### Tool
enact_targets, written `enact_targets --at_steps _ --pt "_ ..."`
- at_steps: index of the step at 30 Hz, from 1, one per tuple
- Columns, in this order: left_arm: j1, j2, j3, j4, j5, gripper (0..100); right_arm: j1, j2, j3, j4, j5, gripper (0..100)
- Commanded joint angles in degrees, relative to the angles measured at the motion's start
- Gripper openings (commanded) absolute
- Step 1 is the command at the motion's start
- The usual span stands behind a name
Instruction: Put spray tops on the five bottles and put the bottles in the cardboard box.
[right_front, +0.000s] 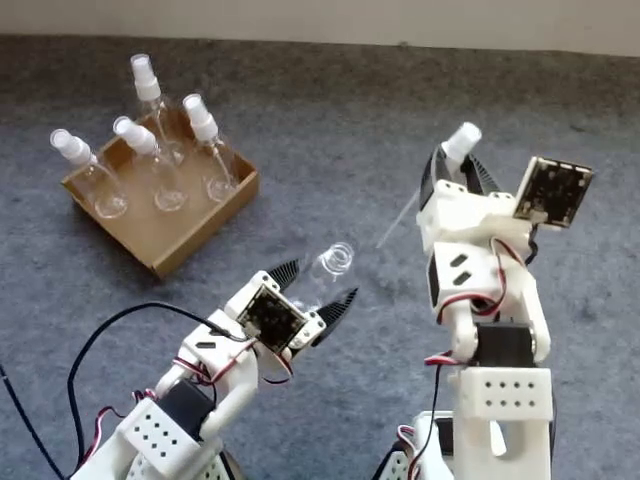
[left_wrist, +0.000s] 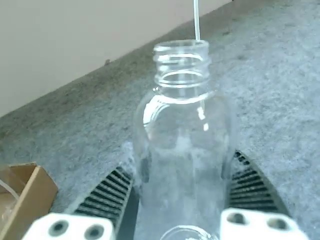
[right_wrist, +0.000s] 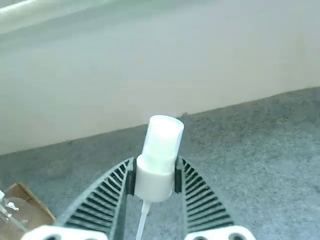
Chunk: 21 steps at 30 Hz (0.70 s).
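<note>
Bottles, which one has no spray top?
The bottle clamped in the left gripper, its threaded neck open; the four standing in the cardboard box all wear spray tops.

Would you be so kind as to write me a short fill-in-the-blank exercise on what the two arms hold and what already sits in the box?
1. The cardboard box holds ____ bottles, each already capped.
2. The left gripper is shut on a clear bottle that has ____ top on its neck.
3. The loose spray top sits between the jaws of the right gripper, not the ____ one.

Missing words: four; no; left.
</note>
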Motion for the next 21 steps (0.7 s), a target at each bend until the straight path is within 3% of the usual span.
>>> enact_targets --at_steps 1,7,15,21 --pt "-1.10 -5.58 1.45 1.58 0.62 8 -0.92 -6.29 -3.74 -1.71 -0.70 0.5" --pt "-4.09 -9.19 1.45 4.66 0.70 8 -1.01 -9.80 -3.56 0.04 -1.05 0.5" --pt "-3.74 -9.80 1.54 6.77 0.79 8 -10.95 -10.15 -1.98 1.54 -0.70 0.5" --pt "-3.30 -9.80 1.54 6.77 0.79 8 -11.91 -10.24 -2.07 1.54 -0.62 0.5"
